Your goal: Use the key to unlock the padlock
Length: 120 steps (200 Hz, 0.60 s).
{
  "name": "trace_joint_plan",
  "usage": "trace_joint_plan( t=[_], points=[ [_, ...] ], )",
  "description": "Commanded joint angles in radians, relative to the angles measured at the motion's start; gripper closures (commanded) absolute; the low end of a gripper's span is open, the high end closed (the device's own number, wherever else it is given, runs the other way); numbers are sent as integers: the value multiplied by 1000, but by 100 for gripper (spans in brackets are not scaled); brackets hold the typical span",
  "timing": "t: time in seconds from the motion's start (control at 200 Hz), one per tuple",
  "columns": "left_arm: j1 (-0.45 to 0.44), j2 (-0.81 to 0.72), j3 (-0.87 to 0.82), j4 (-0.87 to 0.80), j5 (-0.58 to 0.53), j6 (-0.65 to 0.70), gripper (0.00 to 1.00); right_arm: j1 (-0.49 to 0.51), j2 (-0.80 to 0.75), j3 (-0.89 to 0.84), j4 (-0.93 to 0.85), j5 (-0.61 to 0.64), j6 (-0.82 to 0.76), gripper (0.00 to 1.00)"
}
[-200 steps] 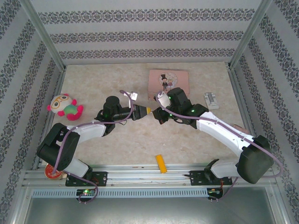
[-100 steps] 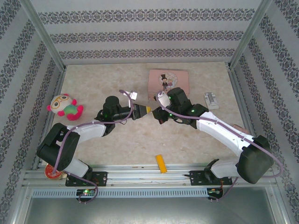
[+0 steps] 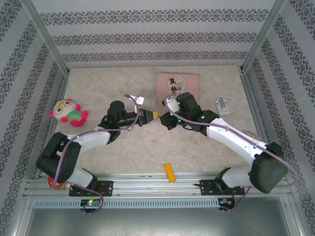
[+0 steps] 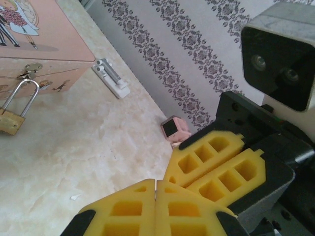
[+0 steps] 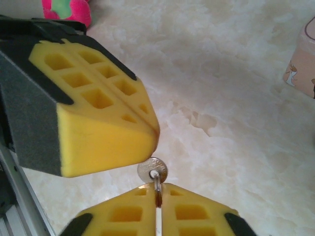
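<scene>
The right gripper [image 5: 157, 191] pinches the key [image 5: 152, 170], whose round head sticks out past the pads. The left gripper [image 4: 155, 183] is fully closed, its tips right at that head. The padlock [image 4: 10, 119] hangs from the hasp on the front of the tin [image 4: 49, 44].

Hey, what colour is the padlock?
The padlock is brass-gold, clearest in the left wrist view.

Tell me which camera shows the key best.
Right wrist: the key sits close up, its round silver head poking from the right gripper, beside the left gripper. In the top view it is too small to make out; in the left wrist view yellow fingers hide it.
</scene>
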Motion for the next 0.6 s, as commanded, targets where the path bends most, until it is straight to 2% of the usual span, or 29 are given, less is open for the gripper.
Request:
trace_joint_plan(
  t=[0.0, 0.16, 0.25, 0.29, 0.48, 0.595],
  points=[
    [-9, -79, 56, -174, 3, 143, 100, 7, -48, -46, 42, 50, 40, 84],
    [-9, -161, 120, -419, -3, 307, 100, -20, -128, -140, 121, 117, 134, 74],
    [-9, -190, 150, -511, -5, 365, 100, -44, -183, -205, 197, 93, 201, 72],
    [-8, -198, 166, -543, 0, 386, 100, -48, -214, -237, 238, 85, 225, 67],
    [-10, -212, 267, -743, 103, 516, 100, -54, -360, -356, 372, 54, 274, 57],
    [-10, -207, 323, -855, 161, 593, 100, -66, -420, -427, 503, -47, 321, 56]
  ],
)
